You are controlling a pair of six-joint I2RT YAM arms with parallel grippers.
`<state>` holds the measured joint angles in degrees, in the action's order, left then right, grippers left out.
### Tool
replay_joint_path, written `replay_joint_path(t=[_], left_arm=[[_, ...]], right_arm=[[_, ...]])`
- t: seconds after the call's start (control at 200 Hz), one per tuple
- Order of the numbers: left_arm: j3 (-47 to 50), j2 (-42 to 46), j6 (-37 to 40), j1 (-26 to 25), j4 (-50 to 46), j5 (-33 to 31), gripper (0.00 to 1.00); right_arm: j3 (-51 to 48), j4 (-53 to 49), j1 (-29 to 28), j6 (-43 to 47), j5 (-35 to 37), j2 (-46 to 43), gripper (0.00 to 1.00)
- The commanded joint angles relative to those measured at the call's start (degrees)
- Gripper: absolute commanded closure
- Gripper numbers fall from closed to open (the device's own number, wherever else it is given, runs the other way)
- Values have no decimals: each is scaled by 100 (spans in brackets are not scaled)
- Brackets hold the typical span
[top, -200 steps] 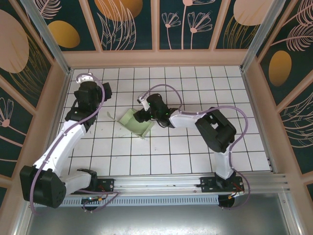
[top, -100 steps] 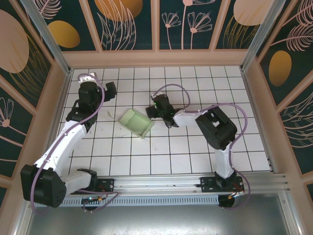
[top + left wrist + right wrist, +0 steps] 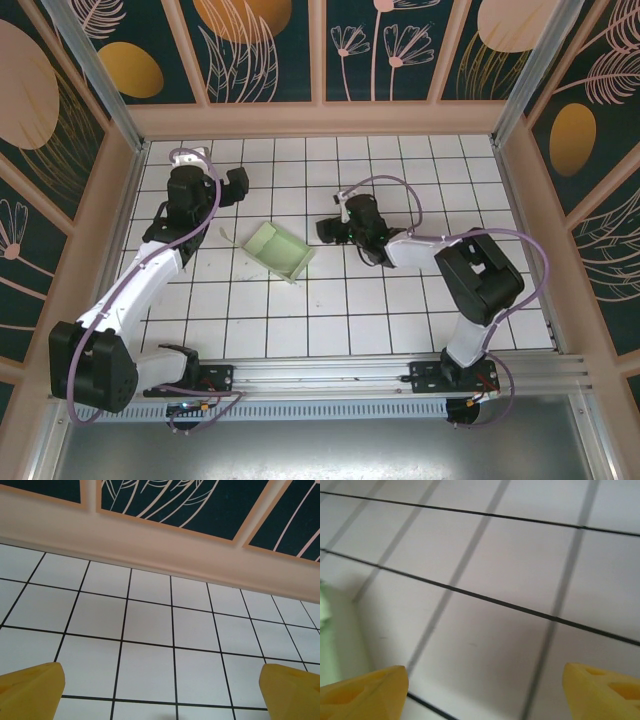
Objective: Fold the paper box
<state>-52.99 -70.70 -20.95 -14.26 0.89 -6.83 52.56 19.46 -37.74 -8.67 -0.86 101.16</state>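
Bright even light; blurred right-wrist close-up.

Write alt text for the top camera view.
A pale green paper box lies at an angle on a white tiled table between two robot arms. The left gripper sits up and left of it, the right gripper just to its right; neither touches it.

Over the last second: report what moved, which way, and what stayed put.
The right gripper, which was at the right edge of the paper box, backed away to the right and now stands apart from it, open and empty. The left gripper shifted slightly to the right, open all along. The paper box stayed in place, its shape unchanged.
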Motion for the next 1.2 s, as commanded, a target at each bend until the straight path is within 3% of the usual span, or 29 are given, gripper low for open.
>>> replay_joint_path(t=[0.0,0.225,0.4,0.606,0.826,1.196], left_arm=[[45,12,-71,-25,223,131,1],[39,38,26,-25,26,26,1],[21,-39,38,-29,8,103,1],[-42,-245,-72,-25,133,360,1],[-116,-490,-164,-28,304,572,1],[-181,-730,-190,-25,418,764,1]], right_arm=[[675,278,-303,317,-805,430,18],[1996,-614,-828,901,-983,1581,16],[2415,-1181,-836,823,-308,1921,16],[1891,-1278,-356,252,414,1409,17],[696,-1233,390,-502,861,522,18],[-1228,75,942,-804,508,-1370,20]])
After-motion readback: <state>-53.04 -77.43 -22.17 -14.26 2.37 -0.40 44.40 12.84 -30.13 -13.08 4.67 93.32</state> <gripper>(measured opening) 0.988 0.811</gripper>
